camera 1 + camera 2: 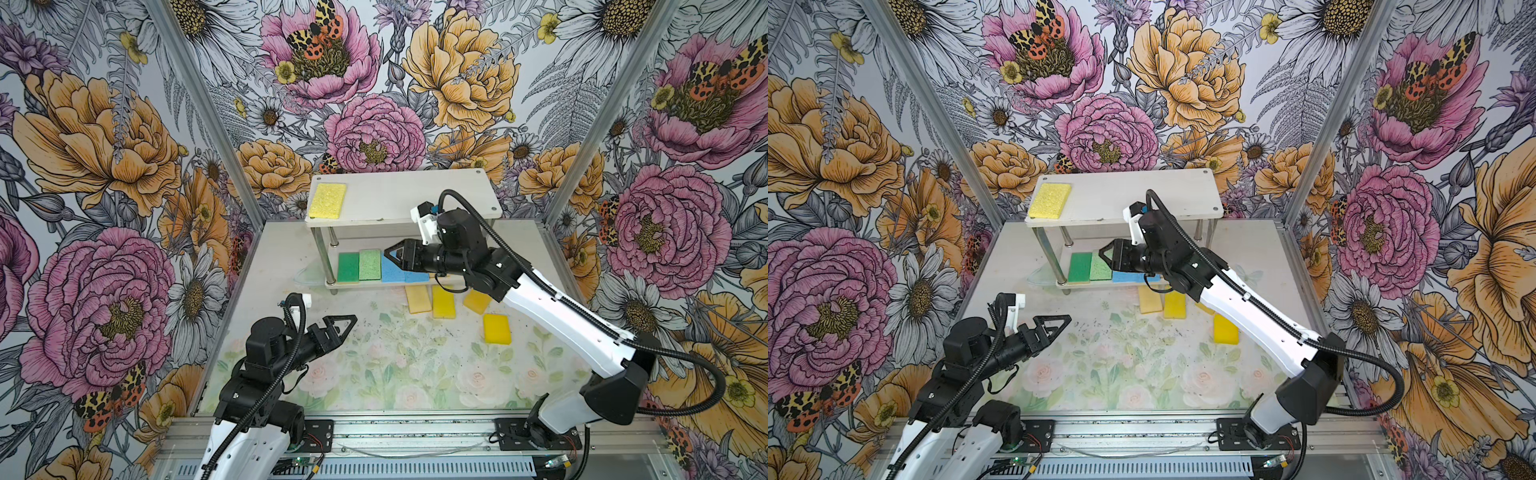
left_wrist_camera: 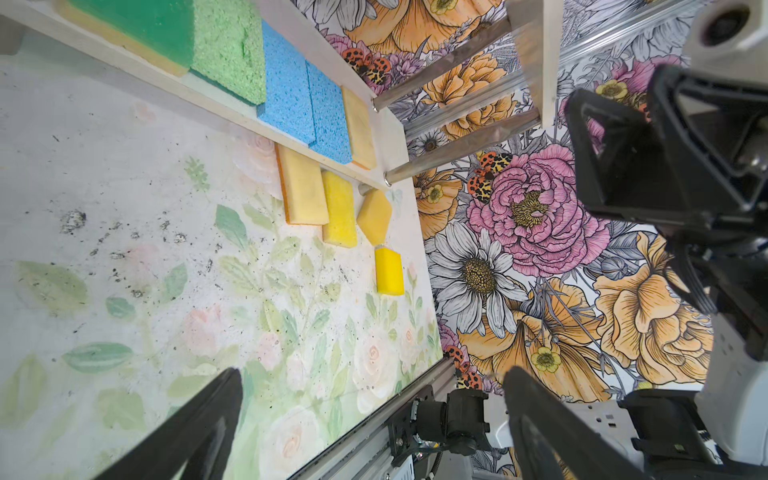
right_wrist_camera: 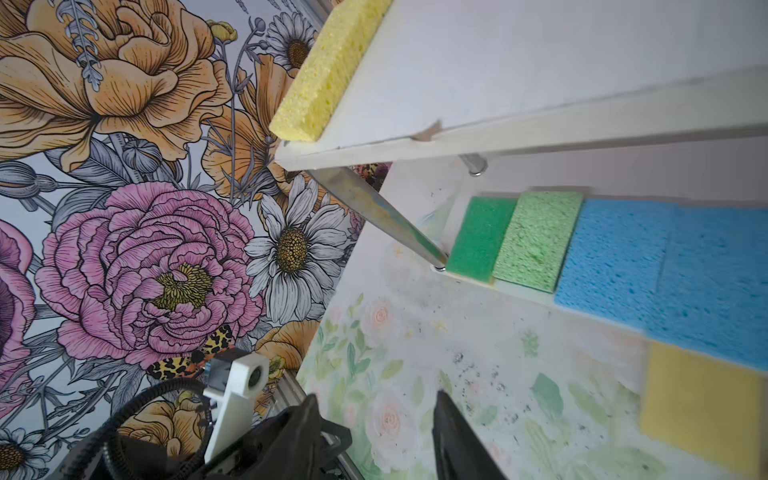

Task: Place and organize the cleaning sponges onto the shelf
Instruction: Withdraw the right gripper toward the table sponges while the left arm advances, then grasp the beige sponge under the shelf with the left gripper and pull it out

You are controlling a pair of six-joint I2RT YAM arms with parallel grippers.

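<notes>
The white shelf stands at the back of the table. A pale yellow sponge lies on its top board's left end. On the lower board sit a dark green sponge, a light green sponge, two blue sponges and a tan sponge. Several yellow and tan sponges lie on the table in front of the shelf. My right gripper hangs open and empty in front of the lower board, over the blue sponges. My left gripper is wide open and empty above the table's left side.
The floral table mat carries dark specks in its middle. Patterned walls close in the left, back and right sides. An aluminium rail runs along the front edge. A yellow sponge lies apart, near the right arm.
</notes>
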